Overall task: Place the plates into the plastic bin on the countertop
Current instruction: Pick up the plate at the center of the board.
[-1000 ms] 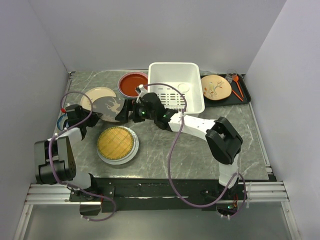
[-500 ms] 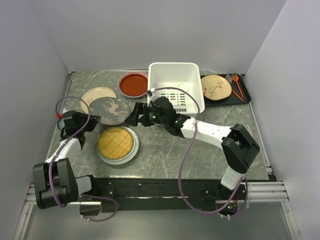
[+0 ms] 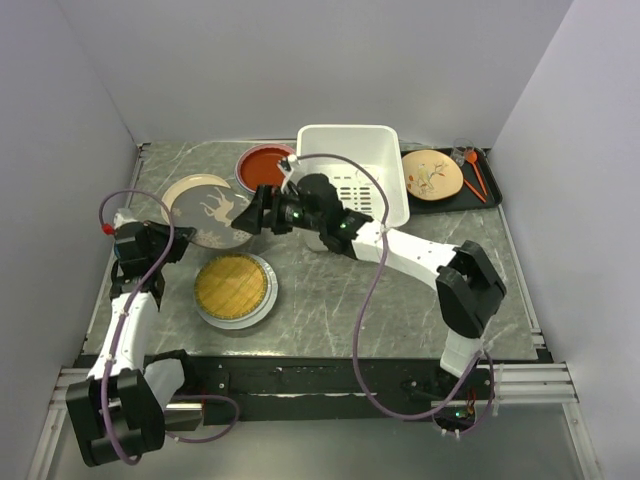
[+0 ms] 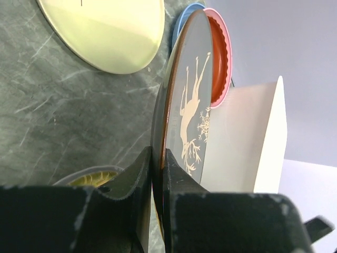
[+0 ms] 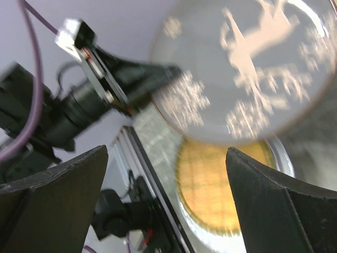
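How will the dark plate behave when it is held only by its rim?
Probably stiff: the dark plate looks unbent though the left gripper pinches only its rim. Its smooth face suggests it may slip or pivot there.

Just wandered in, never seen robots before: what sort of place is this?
Probably a robotics test booth: plain white walls box in a marble-look countertop, the left arm and right arm are mounted at its near edge, with a dark plate and plastic bin as likely props.
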Motion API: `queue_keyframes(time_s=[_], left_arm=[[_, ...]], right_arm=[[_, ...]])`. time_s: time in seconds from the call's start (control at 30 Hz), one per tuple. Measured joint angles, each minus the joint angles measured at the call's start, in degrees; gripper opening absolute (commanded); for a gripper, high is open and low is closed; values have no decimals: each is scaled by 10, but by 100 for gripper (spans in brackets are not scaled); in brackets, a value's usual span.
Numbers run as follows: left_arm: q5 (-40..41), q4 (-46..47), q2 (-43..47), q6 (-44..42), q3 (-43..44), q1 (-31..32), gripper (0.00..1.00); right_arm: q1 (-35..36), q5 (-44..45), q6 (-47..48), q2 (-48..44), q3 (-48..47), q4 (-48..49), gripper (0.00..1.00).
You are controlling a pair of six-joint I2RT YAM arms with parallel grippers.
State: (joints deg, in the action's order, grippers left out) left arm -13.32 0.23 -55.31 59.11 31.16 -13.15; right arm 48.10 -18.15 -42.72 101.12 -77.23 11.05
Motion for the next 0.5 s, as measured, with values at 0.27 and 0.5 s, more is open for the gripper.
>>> queue_keyframes(time_s=[0.27,0.5], left_arm=[[-4,-57,61,-27,26,-3,1],[-63,-28,54,-24,27,-5,1]], right_arm=[[-43,-47,-4,47,-50,-4,99],[-80,-73,-30,37,3,30,99]])
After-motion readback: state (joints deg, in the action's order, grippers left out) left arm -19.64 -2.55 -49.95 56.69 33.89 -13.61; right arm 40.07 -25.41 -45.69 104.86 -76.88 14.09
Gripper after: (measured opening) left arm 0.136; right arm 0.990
